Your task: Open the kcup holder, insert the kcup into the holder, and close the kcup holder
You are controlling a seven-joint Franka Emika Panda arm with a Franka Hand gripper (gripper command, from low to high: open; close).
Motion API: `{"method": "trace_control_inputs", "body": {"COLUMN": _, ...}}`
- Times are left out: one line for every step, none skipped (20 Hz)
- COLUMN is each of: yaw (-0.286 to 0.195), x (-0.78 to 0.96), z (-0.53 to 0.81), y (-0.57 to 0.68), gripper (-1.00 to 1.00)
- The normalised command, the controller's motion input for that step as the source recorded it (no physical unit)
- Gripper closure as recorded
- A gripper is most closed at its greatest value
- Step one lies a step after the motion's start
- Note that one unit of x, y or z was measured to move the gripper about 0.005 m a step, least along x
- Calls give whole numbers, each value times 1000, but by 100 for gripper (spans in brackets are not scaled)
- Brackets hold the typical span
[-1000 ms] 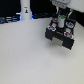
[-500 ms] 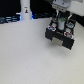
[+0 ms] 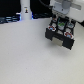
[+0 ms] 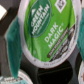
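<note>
White tabletop [image 3: 25, 55]; arm poised low over kcup holder [image 3: 62, 34]; kcup [image 4: 47, 31] fills wrist view; jaws' opening indiscernible.

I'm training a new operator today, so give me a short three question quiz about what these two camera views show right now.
1. True or false: the kcup holder sits toward the exterior view's right.
2. What colour is the foil lid of the kcup filling the wrist view?
3. Multiple choice: the end effector is A) above the holder, B) beside the white bottle, C) out over the bare white table.

Key: 1 true; 2 green; 3 A.
</note>
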Motion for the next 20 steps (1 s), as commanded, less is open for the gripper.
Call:
{"method": "trace_control_inputs", "body": {"yaw": 69, "x": 77, "z": 141, "y": 77, "gripper": -100}}
{"method": "trace_control_inputs", "body": {"yaw": 85, "x": 140, "z": 342, "y": 16, "gripper": -100}}
{"method": "trace_control_inputs", "body": {"yaw": 85, "x": 134, "z": 356, "y": 17, "gripper": -100}}
{"method": "trace_control_inputs", "body": {"yaw": 83, "x": 128, "z": 383, "y": 8, "gripper": -100}}
{"method": "trace_control_inputs", "body": {"yaw": 81, "x": 132, "z": 396, "y": 9, "gripper": -100}}
{"method": "trace_control_inputs", "body": {"yaw": 82, "x": 126, "z": 391, "y": 9, "gripper": -100}}
{"method": "trace_control_inputs", "body": {"yaw": 85, "x": 126, "z": 401, "y": 2, "gripper": -100}}
{"method": "trace_control_inputs", "body": {"yaw": 90, "x": 122, "z": 413, "y": -4, "gripper": -100}}
{"method": "trace_control_inputs", "body": {"yaw": 93, "x": 132, "z": 412, "y": -33, "gripper": -100}}
{"method": "trace_control_inputs", "body": {"yaw": 99, "x": 138, "z": 396, "y": -40, "gripper": -100}}
{"method": "trace_control_inputs", "body": {"yaw": 100, "x": 190, "z": 403, "y": -43, "gripper": -100}}
{"method": "trace_control_inputs", "body": {"yaw": 108, "x": 287, "z": 433, "y": -115, "gripper": -100}}
{"method": "trace_control_inputs", "body": {"yaw": 104, "x": 324, "z": 469, "y": -187, "gripper": -100}}
{"method": "trace_control_inputs", "body": {"yaw": 107, "x": 379, "z": 488, "y": -258, "gripper": -100}}
{"method": "trace_control_inputs", "body": {"yaw": 103, "x": 412, "z": 489, "y": -294, "gripper": -100}}
{"method": "trace_control_inputs", "body": {"yaw": 95, "x": 421, "z": 485, "y": -319, "gripper": -100}}
{"method": "trace_control_inputs", "body": {"yaw": 87, "x": 442, "z": 488, "y": -347, "gripper": -100}}
{"method": "trace_control_inputs", "body": {"yaw": 80, "x": 455, "z": 471, "y": -381, "gripper": -100}}
{"method": "trace_control_inputs", "body": {"yaw": 76, "x": 473, "z": 451, "y": -399, "gripper": -100}}
{"method": "trace_control_inputs", "body": {"yaw": 68, "x": 491, "z": 408, "y": -428, "gripper": -100}}
